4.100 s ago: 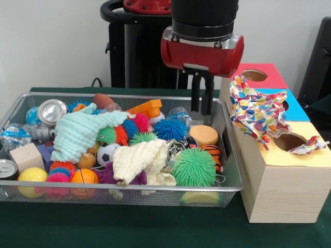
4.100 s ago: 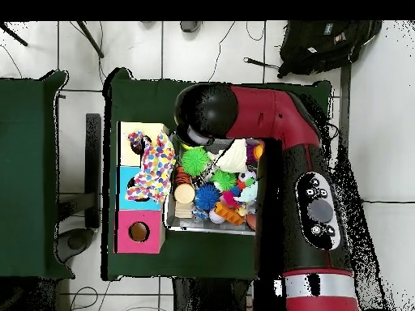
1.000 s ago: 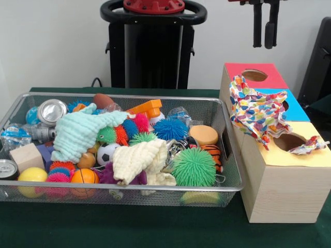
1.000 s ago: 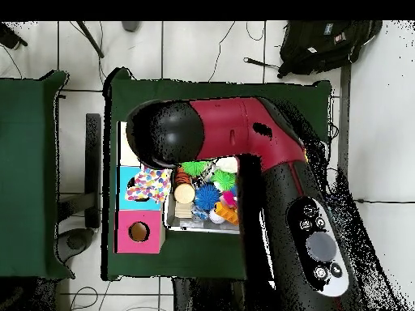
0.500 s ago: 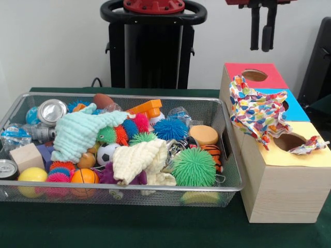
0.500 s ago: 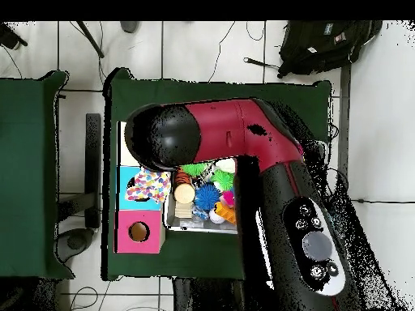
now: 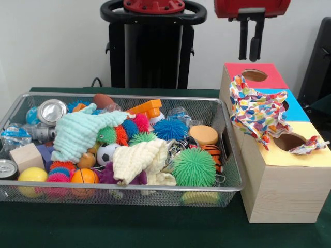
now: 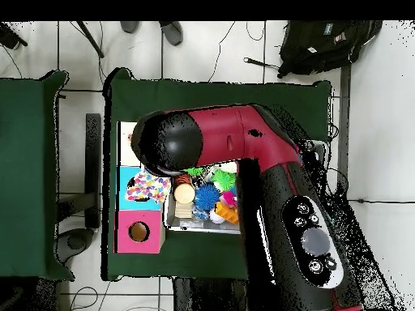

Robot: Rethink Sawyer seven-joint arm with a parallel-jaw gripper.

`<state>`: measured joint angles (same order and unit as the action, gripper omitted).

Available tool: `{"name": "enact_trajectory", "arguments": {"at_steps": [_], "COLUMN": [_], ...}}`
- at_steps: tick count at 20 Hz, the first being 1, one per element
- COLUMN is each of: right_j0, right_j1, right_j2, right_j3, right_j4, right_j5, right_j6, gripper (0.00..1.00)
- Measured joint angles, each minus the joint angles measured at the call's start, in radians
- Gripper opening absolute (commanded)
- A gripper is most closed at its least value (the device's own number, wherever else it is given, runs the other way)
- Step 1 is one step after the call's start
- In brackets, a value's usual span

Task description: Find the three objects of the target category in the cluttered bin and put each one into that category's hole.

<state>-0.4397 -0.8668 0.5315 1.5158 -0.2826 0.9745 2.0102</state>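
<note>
My gripper [image 7: 248, 59] hangs high above the red end of the wooden sorting box [image 7: 282, 191], open, with nothing between its fingers. A multicoloured patterned cloth [image 7: 257, 111] is draped over the blue section and hides its hole. A small patterned scrap [image 7: 309, 146] lies beside the yellow hole [image 7: 288, 141]. The red hole [image 7: 254, 75] is uncovered. In the wire bin [image 7: 124, 190], a mint cloth [image 7: 77, 133] and a cream cloth [image 7: 138, 161] lie on top of the clutter. In the overhead view the arm [image 8: 211, 138] covers the gripper and much of the bin.
The bin also holds a green spiky ball [image 7: 194, 167], a blue spiky ball [image 7: 170, 129], a can [image 7: 51, 110], a wood block [image 7: 26, 156], an orange disc [image 7: 204, 134] and several small balls. The box stands against the bin's right wall.
Four seconds ago the gripper was lower, well above the bin's right end; it has since risen. Over the last second it has shifted left and come down slightly. The cloths have not moved.
</note>
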Motion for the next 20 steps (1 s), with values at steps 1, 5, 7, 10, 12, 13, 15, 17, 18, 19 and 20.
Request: {"name": "enact_trajectory", "arguments": {"at_steps": [1,5,7,10,12,13,15,17,18,19,20], "right_j0": [-0.002,-0.01,-0.012,-0.011,-0.011,-0.011,-0.011,-0.011,-0.011,-0.011,-0.011], "right_j1": [0.004,0.021,0.035,0.049,0.059,0.064,0.073,0.081,0.085,0.087,0.089], "right_j2": [0.0,0.0,0.0,0.0,0.0,0.0,0.0,0.0,0.0,0.0,0.0], "right_j3": [0.002,0.006,0.006,0.006,0.006,0.006,0.006,0.008,0.009,0.01,0.01], "right_j4": [-0.001,-0.002,-0.005,-0.014,-0.022,-0.026,-0.032,-0.034,-0.034,-0.035,-0.034], "right_j5": [0.0,-0.002,-0.011,-0.03,-0.049,-0.059,-0.076,-0.099,-0.109,-0.116,-0.121], "right_j6": [0.0,0.0,0.0,0.0,0.0,0.0,0.0,0.0,0.0,0.0,0.0], "gripper": [0.0,0.0,0.0,0.0,0.0,0.0,0.0,0.0,0.0,0.0,0.0]}}
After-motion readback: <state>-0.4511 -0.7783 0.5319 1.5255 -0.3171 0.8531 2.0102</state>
